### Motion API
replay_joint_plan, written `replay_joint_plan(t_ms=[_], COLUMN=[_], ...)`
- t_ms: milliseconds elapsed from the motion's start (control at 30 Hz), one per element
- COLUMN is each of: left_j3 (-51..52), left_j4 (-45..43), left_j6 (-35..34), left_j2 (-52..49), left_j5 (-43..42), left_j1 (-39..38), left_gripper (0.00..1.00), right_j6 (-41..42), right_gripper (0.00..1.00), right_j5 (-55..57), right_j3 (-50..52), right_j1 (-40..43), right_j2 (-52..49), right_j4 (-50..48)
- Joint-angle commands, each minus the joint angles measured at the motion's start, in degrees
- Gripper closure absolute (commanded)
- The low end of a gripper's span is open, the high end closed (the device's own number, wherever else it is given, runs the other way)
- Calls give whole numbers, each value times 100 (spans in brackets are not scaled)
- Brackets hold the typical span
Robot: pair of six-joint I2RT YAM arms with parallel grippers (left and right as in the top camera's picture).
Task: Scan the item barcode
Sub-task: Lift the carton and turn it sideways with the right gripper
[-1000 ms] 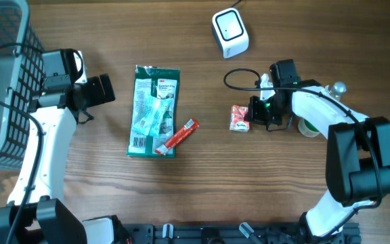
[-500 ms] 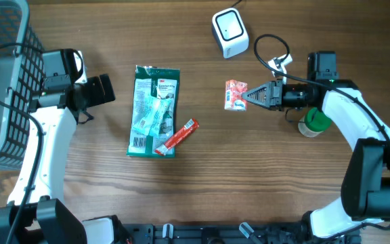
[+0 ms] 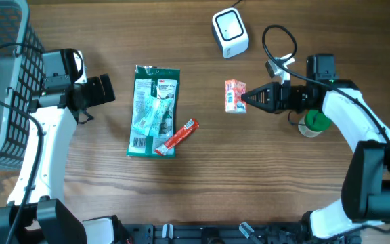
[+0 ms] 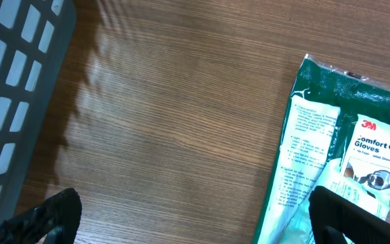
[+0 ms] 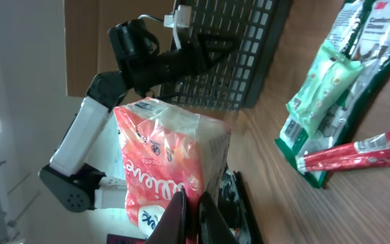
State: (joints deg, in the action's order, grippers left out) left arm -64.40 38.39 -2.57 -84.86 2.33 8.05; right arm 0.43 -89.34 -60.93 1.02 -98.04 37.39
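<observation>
R: right fingers (image 3: pixel 254 97) pinched shut on the red snack packet (image 3: pixel 235 95) | I see the packet near the white scanner (image 3: pixel 230 32) | L: left fingers (image 4: pixel 49 215) spread wide, holding nothing, beside the glove pack (image 3: pixel 154 112)

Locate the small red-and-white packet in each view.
Overhead: red-and-white packet right of centre, below the white scanner, held at the tip of the right gripper.
Left wrist: not in it.
Right wrist: centre-left foreground, pinched between the fingers.
Shared landmark: green gloves pack, in all three views.
</observation>
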Motion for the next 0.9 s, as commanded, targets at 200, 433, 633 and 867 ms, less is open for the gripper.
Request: replay_joint_plan(t_ms=[200,433,633,867], left_j3=[-26,-26,-26,-26], left_j4=[-15,-15,-15,-15], left_j6=[85,85,83,83], left_j2=[-22,-22,-22,-22], left_j5=[55,55,55,55], left_j1=[22,22,22,22], left_gripper=[0,0,0,0], right_j6=[-129,267,258,282], right_gripper=[96,96,96,96], right_j5=[-372,-372,-367,2374], right_j3=[-24,-24,-24,-9], right_j1=[-20,-20,-20,-20], right_j2=[1185,1598,1860,1864], right_j4=[140,372,466,472])
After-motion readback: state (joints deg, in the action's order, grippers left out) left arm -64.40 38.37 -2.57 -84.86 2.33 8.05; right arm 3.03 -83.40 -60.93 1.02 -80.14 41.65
